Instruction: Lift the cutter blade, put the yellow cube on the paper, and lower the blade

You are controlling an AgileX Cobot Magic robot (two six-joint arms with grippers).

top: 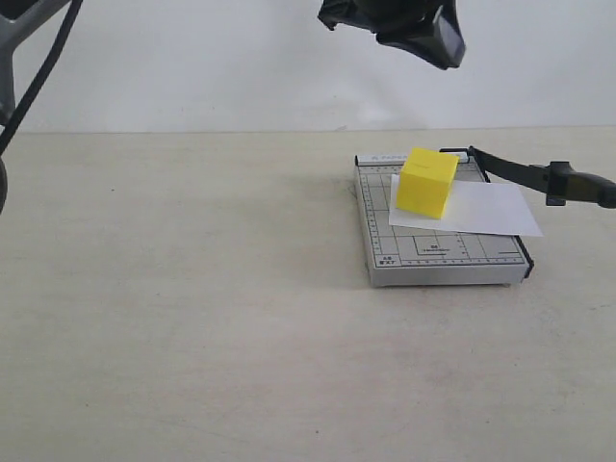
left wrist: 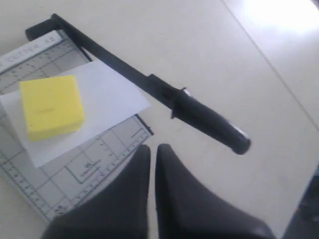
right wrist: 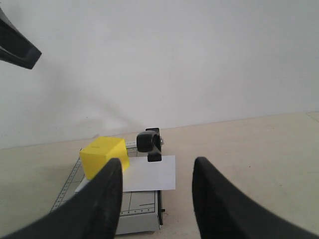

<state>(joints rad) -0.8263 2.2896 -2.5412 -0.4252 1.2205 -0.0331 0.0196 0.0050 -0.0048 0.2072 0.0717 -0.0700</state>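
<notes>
Partly cropped cutter blade (top: pixel 525 175), yellow cube (top: pixel 427 181) covering part of paper (top: pixel 486 210)

The cutter blade's (top: pixel 534 176) handle runs off the exterior view's right edge; the left gripper (top: pixel 423 34) is cut by the top edge there; the grey board's (top: pixel 438 252) print is too tiny to read; one finger (right wrist: pixel 99 199) of the right gripper (right wrist: pixel 157 167) hides a board corner.
</notes>
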